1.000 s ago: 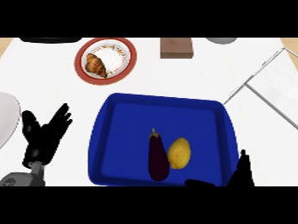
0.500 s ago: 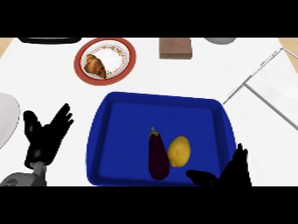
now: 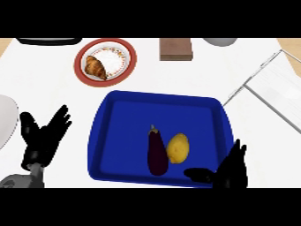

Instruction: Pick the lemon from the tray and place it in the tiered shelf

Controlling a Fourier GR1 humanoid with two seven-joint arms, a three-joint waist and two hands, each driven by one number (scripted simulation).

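Lemon point(image 3: 178, 148) lies in the blue tray point(image 3: 126, 132), just beside the aubergine point(image 3: 156, 153) on its left, my right hand point(image 3: 229, 171) spread and empty at the tray's near right corner (thumb pointing inward), so I'd close in from the lemon's free right side.

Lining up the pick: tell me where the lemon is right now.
In the head view the lemon lies in the blue tray, right of centre, close beside the eggplant on its left; the right hand is just below-right of it.
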